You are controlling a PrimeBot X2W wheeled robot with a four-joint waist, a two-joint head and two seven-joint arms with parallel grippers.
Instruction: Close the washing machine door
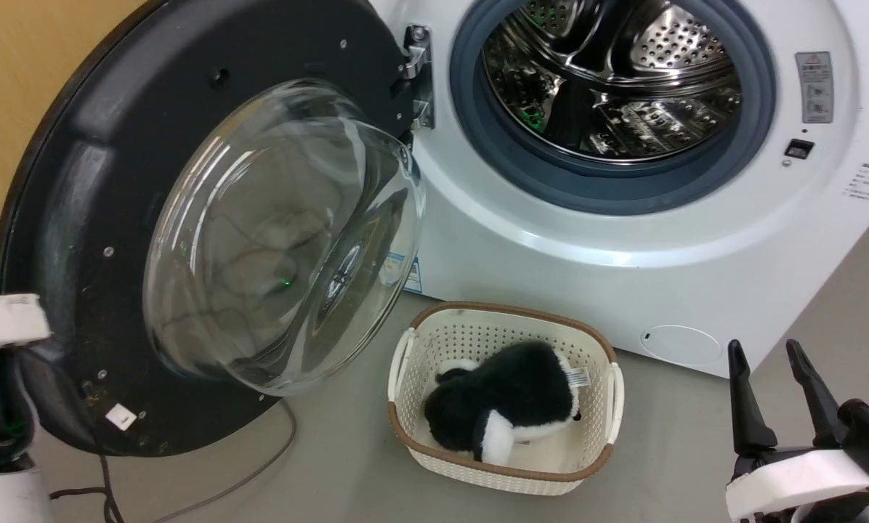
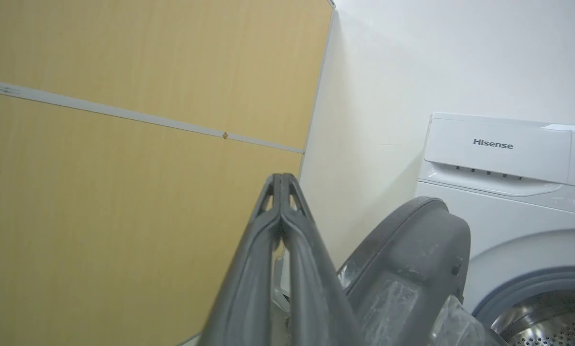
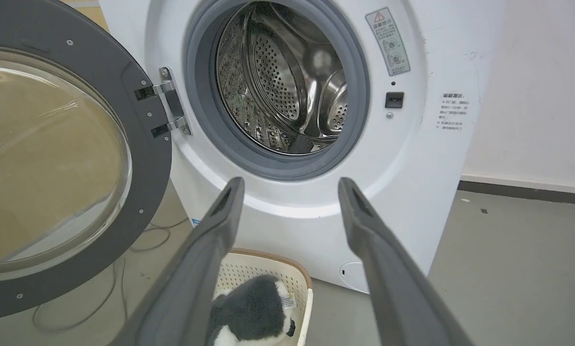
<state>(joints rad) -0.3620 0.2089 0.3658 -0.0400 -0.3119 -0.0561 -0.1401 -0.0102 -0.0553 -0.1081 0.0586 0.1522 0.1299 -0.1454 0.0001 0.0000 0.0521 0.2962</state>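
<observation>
Left gripper [image 2: 281,179]: fingers pressed together, holding nothing. It sits beside the outer edge of the washing machine door [image 2: 412,250]; contact cannot be confirmed. The tips point toward a tan wall panel [image 2: 124,192].

Right gripper [image 1: 764,350]: fingers spread apart, empty, low at the right, apart from the machine front.

The washing machine door stands swung wide on its hinge [image 1: 418,76], left of the drum opening. The washing machine [image 1: 551,269] shows its steel drum [image 1: 623,73] exposed. A cream basket [image 1: 507,311] holding a black-and-white plush toy [image 1: 507,399] sits on the floor [image 1: 696,436] just before the machine.
</observation>
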